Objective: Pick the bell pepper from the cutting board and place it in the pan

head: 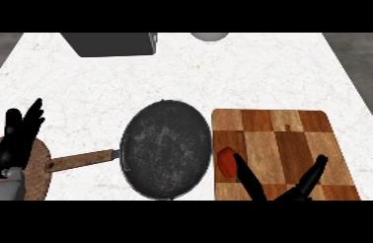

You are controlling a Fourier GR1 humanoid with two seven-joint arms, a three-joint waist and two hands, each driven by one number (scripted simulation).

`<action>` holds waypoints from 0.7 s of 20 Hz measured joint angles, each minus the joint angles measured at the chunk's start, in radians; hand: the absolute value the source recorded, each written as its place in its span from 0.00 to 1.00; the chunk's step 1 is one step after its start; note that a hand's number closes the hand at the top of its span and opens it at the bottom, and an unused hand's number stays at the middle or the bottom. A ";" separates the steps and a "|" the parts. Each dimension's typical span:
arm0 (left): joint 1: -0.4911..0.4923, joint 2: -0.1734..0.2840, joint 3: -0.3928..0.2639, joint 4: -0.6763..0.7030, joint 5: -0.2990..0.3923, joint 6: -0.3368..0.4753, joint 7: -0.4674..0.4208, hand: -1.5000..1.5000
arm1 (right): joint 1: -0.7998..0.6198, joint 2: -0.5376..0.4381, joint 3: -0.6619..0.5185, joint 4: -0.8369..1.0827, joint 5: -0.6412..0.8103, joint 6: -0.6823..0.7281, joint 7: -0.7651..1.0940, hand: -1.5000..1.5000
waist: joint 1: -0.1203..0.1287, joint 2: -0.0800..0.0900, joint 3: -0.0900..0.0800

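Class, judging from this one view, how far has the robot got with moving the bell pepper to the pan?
Done: nothing; the pan holds no pepper. In hand: the right hand, fingers spread, is beside the bell pepper on the cutting board. Left: grasp, lift, place. The left hand rests at the left edge.

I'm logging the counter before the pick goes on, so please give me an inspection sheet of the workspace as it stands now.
Surface: white marbled counter, no spills seen.
Job's things: red bell pepper lies at the left edge of the wooden cutting board, partly hidden by a finger; dark pan beside the board, nothing in it, wooden handle pointing left.
Clutter: grey box and a pale round object at the far edge; brown round item under the left forearm.
Hands: right hand open over the board beside the pepper; left hand open, resting at the left edge.
Cables: nothing seen.
Surroundings: dark floor beyond the counter's corners.
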 measured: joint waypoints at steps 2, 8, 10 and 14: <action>0.010 0.006 0.009 -0.007 0.007 -0.004 0.001 0.50 | 0.118 0.000 0.066 -0.101 0.038 -0.004 0.002 0.00 | -0.005 0.000 0.000; 0.007 0.004 0.011 -0.014 0.008 -0.006 0.005 0.50 | 0.529 -0.008 0.288 -0.309 0.175 -0.062 -0.068 0.00 | -0.009 0.004 0.000; 0.012 0.002 0.013 -0.013 0.010 -0.007 0.002 0.50 | 0.633 -0.028 0.312 -0.341 0.206 -0.091 -0.108 0.00 | -0.006 0.004 0.001; 0.020 0.002 0.014 -0.016 0.009 -0.008 0.000 0.50 | 0.781 -0.082 0.358 -0.408 0.248 -0.135 -0.168 0.00 | -0.009 0.000 0.002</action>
